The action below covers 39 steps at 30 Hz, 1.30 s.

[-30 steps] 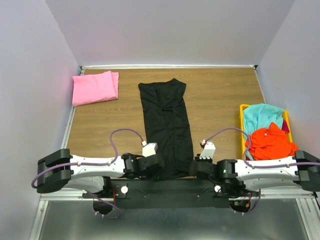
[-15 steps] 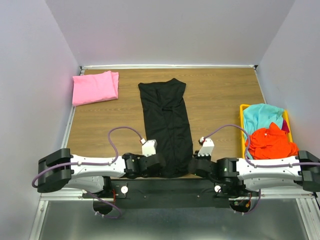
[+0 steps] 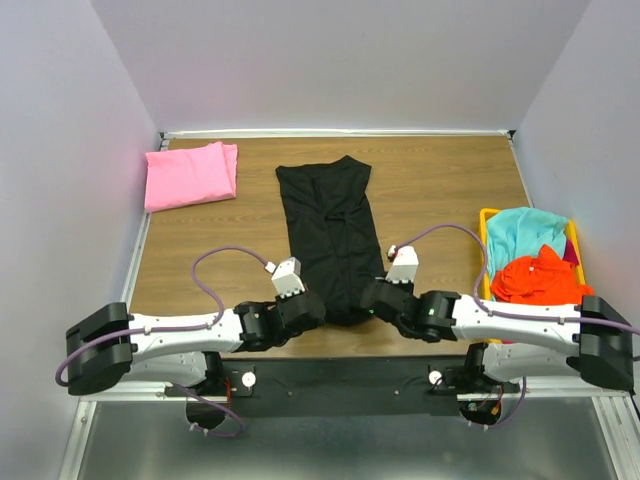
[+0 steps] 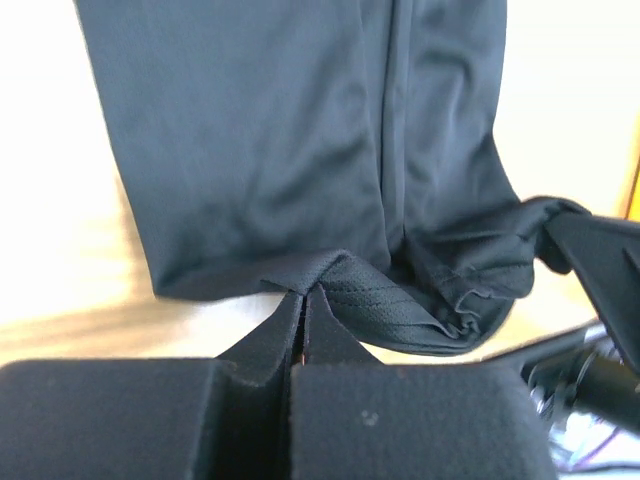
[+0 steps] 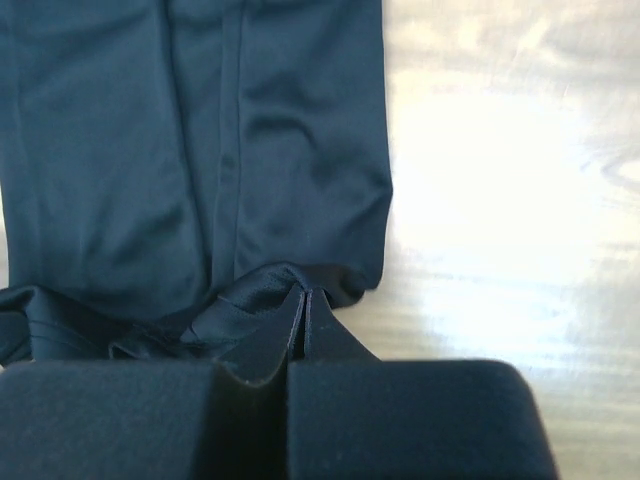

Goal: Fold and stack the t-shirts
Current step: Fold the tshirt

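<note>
A black t-shirt [image 3: 333, 230] lies folded into a long strip down the middle of the wooden table [image 3: 440, 190]. My left gripper [image 3: 318, 312] is shut on the near left corner of its hem [image 4: 330, 275], which is lifted and bunched. My right gripper [image 3: 382, 295] is shut on the near right corner of the black t-shirt [image 5: 270, 285]. The two grippers stand close together over the shirt's near end. A folded pink t-shirt [image 3: 190, 175] rests at the far left corner. Teal [image 3: 525, 232], orange [image 3: 538, 282] and a bit of magenta t-shirts lie in the bin.
A yellow bin [image 3: 486, 240] stands at the table's right edge. Purple cables loop above both wrists. Lilac walls close in the table on the left, right and back. The arms' black base bar runs along the near edge.
Both grippers have moved away from the near edge toward the far side, carrying the black t-shirt's hem with them. The shirt's near end has lifted and bunched over itself.
</note>
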Each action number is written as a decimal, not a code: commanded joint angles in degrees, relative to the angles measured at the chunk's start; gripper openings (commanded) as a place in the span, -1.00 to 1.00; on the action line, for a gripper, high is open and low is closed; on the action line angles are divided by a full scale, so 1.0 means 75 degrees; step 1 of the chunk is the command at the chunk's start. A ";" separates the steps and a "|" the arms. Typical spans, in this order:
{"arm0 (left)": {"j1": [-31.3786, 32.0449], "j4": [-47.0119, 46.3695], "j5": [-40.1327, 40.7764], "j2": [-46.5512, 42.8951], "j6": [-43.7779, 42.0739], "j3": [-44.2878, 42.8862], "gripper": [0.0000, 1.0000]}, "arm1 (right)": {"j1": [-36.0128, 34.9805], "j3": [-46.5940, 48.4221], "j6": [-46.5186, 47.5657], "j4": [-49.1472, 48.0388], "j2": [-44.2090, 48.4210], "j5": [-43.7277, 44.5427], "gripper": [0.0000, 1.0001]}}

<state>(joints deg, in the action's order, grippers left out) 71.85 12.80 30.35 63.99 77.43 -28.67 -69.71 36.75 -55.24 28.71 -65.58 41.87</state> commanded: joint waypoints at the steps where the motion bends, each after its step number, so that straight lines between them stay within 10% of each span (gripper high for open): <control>1: -0.0310 -0.0815 0.0862 -0.0070 -0.0046 0.0283 -1.00 | 0.0400 0.0489 0.0884 -0.0661 -0.0465 0.0558 -0.98; 39: -0.4905 -0.5538 -0.1761 0.3597 -0.4195 -0.0994 -1.00 | 0.3799 0.4826 0.4190 -0.2797 -0.5775 -0.0402 -0.98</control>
<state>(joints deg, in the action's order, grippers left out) 35.92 -26.94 19.16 88.90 48.38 -34.76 -42.17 70.35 -25.80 8.71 -107.18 40.14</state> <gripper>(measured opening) 0.009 0.013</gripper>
